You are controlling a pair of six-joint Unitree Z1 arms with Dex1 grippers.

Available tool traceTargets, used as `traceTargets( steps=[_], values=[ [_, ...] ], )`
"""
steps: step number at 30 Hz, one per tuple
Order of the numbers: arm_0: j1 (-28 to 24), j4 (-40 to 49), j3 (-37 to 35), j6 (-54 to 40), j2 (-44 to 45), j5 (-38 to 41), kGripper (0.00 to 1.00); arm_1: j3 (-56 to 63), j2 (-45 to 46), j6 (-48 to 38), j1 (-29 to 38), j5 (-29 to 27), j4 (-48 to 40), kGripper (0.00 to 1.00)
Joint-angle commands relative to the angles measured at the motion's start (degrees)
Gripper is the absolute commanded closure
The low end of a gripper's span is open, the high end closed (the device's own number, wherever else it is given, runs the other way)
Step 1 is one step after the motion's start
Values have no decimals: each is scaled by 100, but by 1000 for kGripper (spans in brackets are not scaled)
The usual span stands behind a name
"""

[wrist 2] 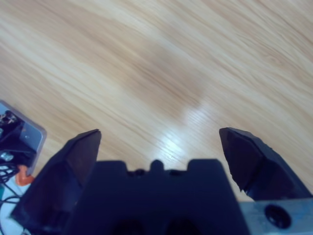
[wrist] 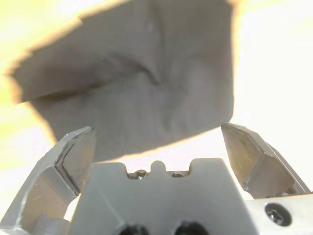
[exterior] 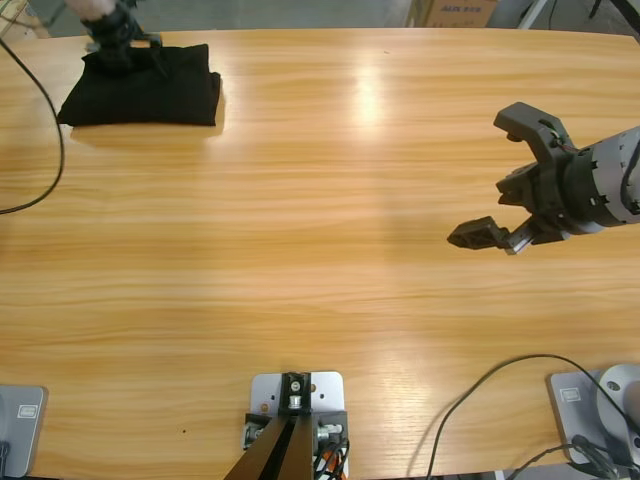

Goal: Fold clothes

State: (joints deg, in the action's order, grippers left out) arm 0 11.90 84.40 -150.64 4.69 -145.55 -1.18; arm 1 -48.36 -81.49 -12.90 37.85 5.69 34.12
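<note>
Seemingly almost finished, the black polo shirt (exterior: 140, 97) lies folded compactly at the surface's (exterior: 320, 250) far corner, the left claw (exterior: 122, 45) spread wide above it holding nothing, the right claw (exterior: 510, 180) also wide and empty, well apart.

The left pincer (exterior: 122, 40) is lying partly cut off by the high view's top edge, blending into the folded black knit shirt (exterior: 145, 88), whose collar, buttons and lettering are staying hidden.

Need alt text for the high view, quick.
A folded black shirt lies at the wooden table's far left corner, with the left end effector over its far edge. The right end effector hovers open above bare wood at the right side.
</note>
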Motion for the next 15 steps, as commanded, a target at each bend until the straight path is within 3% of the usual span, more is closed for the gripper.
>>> traceTargets(
  steps=[1, 6, 7, 11, 15],
  values=[
    [116, 959, -1700, 54, 1606, -89, 4, -557, 842, 253, -58, -273, 891, 0],
    [645, 942, 289, 315, 3021, -12, 4, -809, 1180, 469, -308, -843, 1708, 0],
    [694, 631, 978, 373, 3390, 6, 4, -823, 1215, 539, -406, -850, 1802, 0],
    [754, -1512, 4935, 769, 5439, 162, 4, -1021, 1287, 604, -472, -936, 2213, 0],
    [970, -2314, 7351, 1057, 6918, 140, 4, -1062, 1343, 643, -472, -989, 2338, 0]
  ],
)
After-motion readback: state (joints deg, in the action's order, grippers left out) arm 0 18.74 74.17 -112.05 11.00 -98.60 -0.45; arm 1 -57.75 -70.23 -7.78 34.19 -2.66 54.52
